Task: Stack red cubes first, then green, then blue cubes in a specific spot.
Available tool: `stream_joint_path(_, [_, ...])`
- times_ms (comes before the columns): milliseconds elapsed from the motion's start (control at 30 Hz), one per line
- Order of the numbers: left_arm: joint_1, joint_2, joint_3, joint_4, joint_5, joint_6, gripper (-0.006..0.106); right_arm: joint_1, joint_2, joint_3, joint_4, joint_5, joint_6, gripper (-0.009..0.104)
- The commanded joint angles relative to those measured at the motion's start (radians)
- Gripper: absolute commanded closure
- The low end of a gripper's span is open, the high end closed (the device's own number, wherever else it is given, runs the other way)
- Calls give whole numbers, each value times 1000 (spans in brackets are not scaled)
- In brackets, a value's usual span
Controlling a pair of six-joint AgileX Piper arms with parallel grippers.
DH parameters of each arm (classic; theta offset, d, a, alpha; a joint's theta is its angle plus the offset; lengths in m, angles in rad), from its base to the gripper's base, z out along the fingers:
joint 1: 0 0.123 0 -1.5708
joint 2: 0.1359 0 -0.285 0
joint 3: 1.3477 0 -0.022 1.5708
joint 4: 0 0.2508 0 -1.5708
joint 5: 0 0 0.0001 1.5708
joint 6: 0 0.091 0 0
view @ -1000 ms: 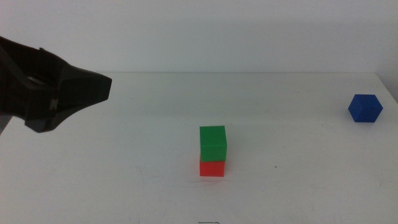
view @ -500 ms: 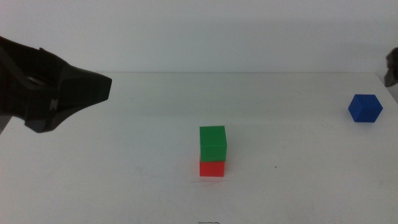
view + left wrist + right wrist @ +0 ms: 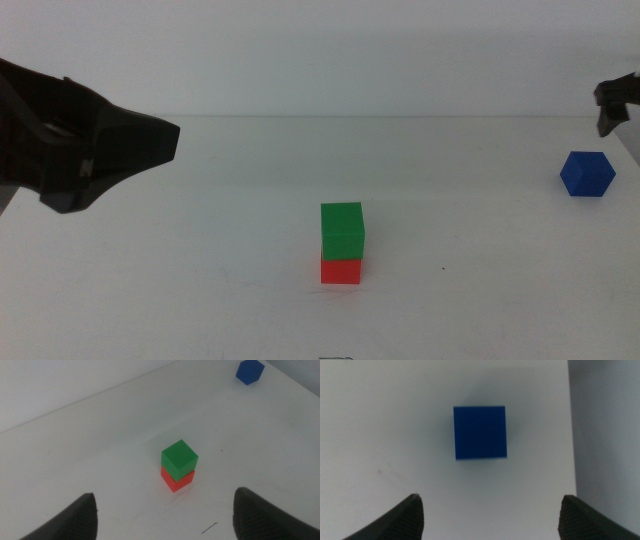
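The green cube (image 3: 342,230) sits squarely on the red cube (image 3: 341,270) in the middle of the white table; both also show in the left wrist view, green (image 3: 179,456) on red (image 3: 180,480). The blue cube (image 3: 587,173) stands alone at the far right, and it also shows in the left wrist view (image 3: 249,371). My right gripper (image 3: 616,104) hangs above and just behind it, open and empty; in the right wrist view the blue cube (image 3: 480,432) lies between and ahead of that gripper (image 3: 491,499). My left gripper (image 3: 150,142) waits open at the left, facing the stack (image 3: 165,510).
The white table (image 3: 200,260) carries only the three cubes. The blue cube stands close to the table's right edge (image 3: 572,435), with a grey surface beyond it. The wall rises behind the table's far edge.
My right gripper has come into the middle view at the right edge, above the blue cube. The left gripper and the cubes have not moved.
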Motion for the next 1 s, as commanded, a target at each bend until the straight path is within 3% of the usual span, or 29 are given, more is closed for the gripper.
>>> stream_joint_path(0, [-1,-7,-29,-15,-70,-5,9,-8,-9,-73,-7,-14,-16,17])
stream_joint_path(767, [-1,-7,-29,-15,-70,-5,9,-11,217,-104,1,-146,-44,20])
stream_joint_path(833, [-1,-7,-29,-15,-70,-5,9,-11,229,-104,2,-145,-59,28])
stream_joint_path(967, [-1,-7,-29,-15,-70,-5,9,-11,233,-104,-1,-150,-64,64])
